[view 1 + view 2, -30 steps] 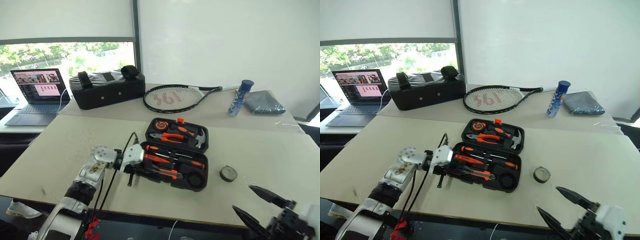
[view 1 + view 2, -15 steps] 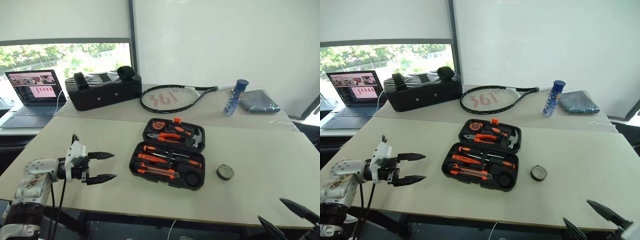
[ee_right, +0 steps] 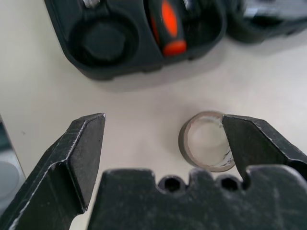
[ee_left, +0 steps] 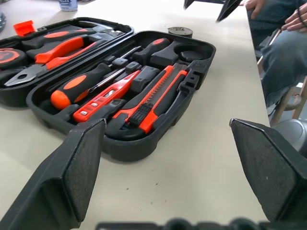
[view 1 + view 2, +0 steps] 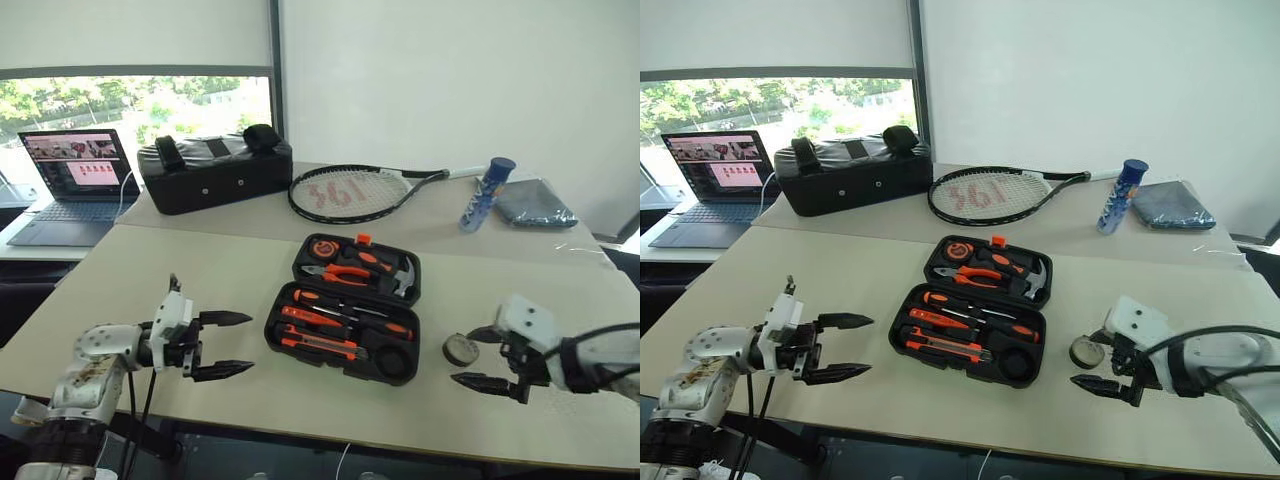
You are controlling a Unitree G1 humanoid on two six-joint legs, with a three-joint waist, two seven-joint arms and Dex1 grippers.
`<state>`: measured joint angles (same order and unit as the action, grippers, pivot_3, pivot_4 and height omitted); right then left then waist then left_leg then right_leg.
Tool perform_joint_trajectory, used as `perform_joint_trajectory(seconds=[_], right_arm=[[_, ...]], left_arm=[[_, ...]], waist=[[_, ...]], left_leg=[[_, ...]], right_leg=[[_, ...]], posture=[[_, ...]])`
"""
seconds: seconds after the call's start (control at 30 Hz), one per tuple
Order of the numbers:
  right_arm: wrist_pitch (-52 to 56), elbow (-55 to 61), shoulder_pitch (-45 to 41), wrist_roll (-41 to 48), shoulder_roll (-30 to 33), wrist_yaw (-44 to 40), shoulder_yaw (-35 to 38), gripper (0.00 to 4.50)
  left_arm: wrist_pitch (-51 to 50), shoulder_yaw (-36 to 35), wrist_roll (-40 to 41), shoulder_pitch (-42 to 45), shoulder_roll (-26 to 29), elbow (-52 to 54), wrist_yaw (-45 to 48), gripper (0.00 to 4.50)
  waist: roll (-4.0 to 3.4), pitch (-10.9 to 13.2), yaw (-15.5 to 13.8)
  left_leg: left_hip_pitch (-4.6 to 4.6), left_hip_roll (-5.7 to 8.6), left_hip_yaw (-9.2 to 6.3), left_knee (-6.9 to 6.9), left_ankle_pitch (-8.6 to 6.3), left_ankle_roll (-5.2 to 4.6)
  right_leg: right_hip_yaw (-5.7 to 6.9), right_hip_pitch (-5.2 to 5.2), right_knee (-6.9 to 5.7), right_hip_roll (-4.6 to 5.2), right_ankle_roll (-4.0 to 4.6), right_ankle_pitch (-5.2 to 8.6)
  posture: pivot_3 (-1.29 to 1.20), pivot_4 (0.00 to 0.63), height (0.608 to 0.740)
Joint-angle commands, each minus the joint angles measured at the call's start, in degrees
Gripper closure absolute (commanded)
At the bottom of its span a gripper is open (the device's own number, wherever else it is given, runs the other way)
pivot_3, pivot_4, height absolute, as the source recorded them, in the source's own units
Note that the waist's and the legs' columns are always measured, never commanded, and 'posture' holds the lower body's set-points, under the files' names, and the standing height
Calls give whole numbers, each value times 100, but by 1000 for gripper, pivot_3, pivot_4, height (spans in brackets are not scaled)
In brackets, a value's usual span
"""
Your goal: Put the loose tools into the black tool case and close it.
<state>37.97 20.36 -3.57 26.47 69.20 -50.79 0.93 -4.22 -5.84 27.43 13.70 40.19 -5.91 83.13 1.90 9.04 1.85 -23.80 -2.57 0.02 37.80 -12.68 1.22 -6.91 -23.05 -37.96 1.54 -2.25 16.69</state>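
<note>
While both hands (image 5: 222,345) (image 5: 480,358) gape, the beige table (image 5: 180,270) holds an open case (image 5: 345,305).

Case (image 5: 350,355): flat black moulded clamshell, lying open on the table (image 5: 200,270), lid half farther from the robot with a small orange latch (image 5: 362,240) at its far edge. Near half holds, seated in shaped slots, an orange-and-black knife (image 4: 153,98), a slim orange screwdriver (image 4: 103,98) and two black-and-orange-handled screwdrivers (image 4: 76,86); its round recess (image 3: 103,40) is empty. Tape roll (image 5: 460,349): small dark ring with a pale inner face, lying flat on the table just beside the case's right end, apart from it.
</note>
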Motion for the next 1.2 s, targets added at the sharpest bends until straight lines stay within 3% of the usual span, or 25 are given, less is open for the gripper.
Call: perform_joint_trajectory(seconds=[0.03,0.17,0.23,0.5,0.63,0.77,1.0,1.2], right_arm=[[345,-228,-572,-329,-60,-177,-483,0],[353,-493,-1097,-613,-488,-276,-995,1042],[250,-581,-1108,-786,-533,-329,-1080,1820],[-341,-687,-955,-1012,-561,-599,-883,4494],[-414,91,-1237,-175,-559,-1366,-462,4494],[414,711,-1857,312,-781,-1481,-818,4494],[1047,523,-2748,-267,-1378,-1196,-1937,4494],[1096,267,-2997,-763,-1356,-1296,-2485,4494]], left_arm=[[-113,-95,185,-73,28,336,-107,57],[-121,-91,188,-117,40,368,-164,0],[-125,-89,196,-119,43,389,-192,0],[-82,-58,195,-93,20,385,-218,0],[-102,32,218,-54,-26,439,-168,0],[-75,127,182,-46,-70,428,-140,0],[-41,263,132,-122,-108,496,-144,0],[-52,268,130,-189,-105,571,-194,0]], waist=[[0,0,9],[0,0,66],[-2,1,63],[-3,2,54],[-10,6,71],[-15,9,103],[-15,9,58],[-15,9,50]], left_leg=[[-5,0,1,2,0,0],[1,-8,-2,4,0,0],[2,-8,-2,4,1,0],[1,-6,-1,5,1,0],[1,-6,-1,5,1,0],[6,-19,-5,5,1,1],[2,-16,-6,7,2,2],[0,-15,-7,7,2,2]], right_leg=[[-2,-8,-5,0,0,-1],[1,-6,-12,-12,6,-5],[0,-7,-13,-13,7,-5],[1,-6,-12,-11,5,-6],[0,-7,-13,-11,5,-6],[1,-4,-17,-27,13,-11],[4,-8,-15,-22,13,-11],[7,-11,-15,-20,13,-11]], posture=[[0,150,740],[0,150,740],[0,150,740],[0,150,740],[0,150,740],[0,150,740],[0,150,740],[0,150,740]])
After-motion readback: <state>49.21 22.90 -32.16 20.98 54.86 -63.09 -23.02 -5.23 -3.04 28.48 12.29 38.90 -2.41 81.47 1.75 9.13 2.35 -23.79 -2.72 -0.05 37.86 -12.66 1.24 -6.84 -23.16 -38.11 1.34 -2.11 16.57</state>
